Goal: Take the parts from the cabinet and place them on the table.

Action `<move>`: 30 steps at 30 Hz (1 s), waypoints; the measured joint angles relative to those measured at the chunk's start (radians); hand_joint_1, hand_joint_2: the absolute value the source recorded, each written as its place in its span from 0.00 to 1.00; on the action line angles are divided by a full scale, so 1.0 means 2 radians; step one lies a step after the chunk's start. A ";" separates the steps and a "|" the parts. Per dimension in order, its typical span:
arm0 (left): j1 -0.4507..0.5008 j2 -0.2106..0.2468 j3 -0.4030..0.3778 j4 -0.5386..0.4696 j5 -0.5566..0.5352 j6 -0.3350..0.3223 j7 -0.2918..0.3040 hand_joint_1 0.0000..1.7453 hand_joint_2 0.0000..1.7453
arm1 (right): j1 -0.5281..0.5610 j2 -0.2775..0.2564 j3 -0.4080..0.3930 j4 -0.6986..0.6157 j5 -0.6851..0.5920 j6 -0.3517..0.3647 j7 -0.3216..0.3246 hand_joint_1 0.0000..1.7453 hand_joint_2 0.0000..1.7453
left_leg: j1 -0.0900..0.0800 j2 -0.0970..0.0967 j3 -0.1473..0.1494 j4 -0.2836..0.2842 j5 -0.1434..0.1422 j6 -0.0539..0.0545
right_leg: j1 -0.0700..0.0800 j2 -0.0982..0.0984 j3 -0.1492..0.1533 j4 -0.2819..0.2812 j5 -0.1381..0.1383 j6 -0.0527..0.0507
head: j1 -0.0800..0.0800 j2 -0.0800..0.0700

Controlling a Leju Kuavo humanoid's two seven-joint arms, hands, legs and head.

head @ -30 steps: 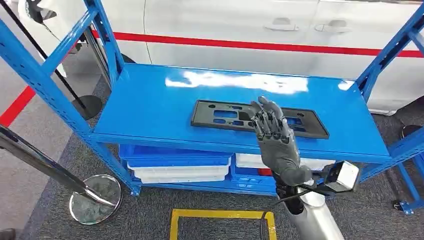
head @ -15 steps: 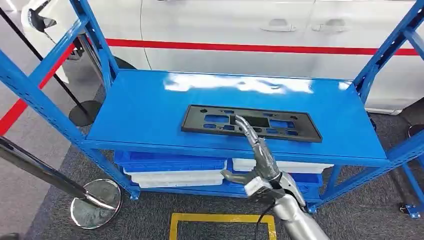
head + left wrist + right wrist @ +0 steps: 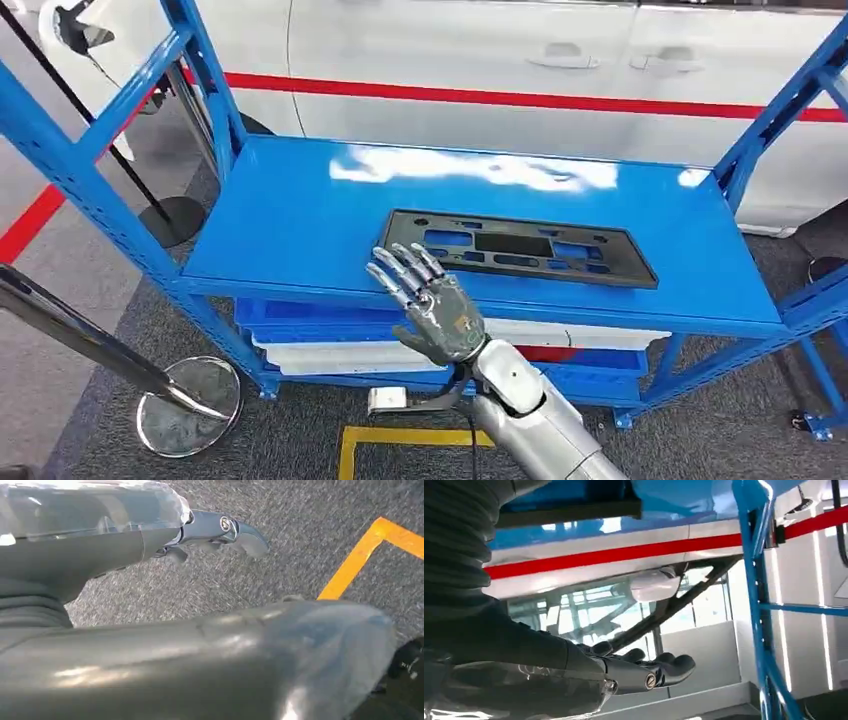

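Observation:
A flat black plastic part (image 3: 520, 247) with several cut-outs lies on the blue shelf (image 3: 300, 220) of the cabinet, right of centre. My right hand (image 3: 425, 308) is raised at the shelf's front edge, just off the part's left end, fingers spread and holding nothing. The right wrist view looks up past that right hand (image 3: 624, 672) at the black part's edge (image 3: 569, 512). In the left wrist view my left hand (image 3: 215, 530) hangs over grey carpet, fingers stretched out and empty.
Blue uprights (image 3: 70, 150) frame the shelf at both ends. White and blue bins (image 3: 350, 340) sit on the level below. A chrome stanchion base (image 3: 190, 400) stands on the floor at left, with yellow floor tape (image 3: 440, 433) in front. A white car (image 3: 500, 60) stands behind.
My right hand has left the middle of the black part and swung left, down to the shelf's front edge, with its fingers now spread. The part lies where it was.

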 joint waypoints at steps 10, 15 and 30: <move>-0.002 0.000 -0.017 0.000 0.000 0.002 0.001 0.00 0.00 | -0.096 0.050 0.017 0.131 0.015 0.000 0.053 0.00 1.00 | -0.001 0.001 -0.002 0.000 0.002 -0.011 | 0.006 0.000 0.022 -0.068 0.048 -0.013 | 0.000 0.000; -0.002 0.002 -0.020 0.000 0.000 0.003 0.003 0.00 0.00 | -0.154 0.083 0.016 0.219 0.035 0.001 0.085 0.00 1.00 | 0.000 0.001 -0.027 0.056 -0.034 -0.021 | 0.001 -0.002 0.028 -0.082 0.057 -0.025 | 0.000 0.000; -0.001 0.009 -0.029 0.001 0.000 0.004 0.006 0.00 0.00 | -0.217 0.105 -0.003 0.374 0.075 0.023 0.162 0.00 1.00 | 0.003 0.000 -0.009 0.005 0.004 -0.005 | 0.003 0.000 0.002 -0.017 0.013 -0.004 | 0.000 0.000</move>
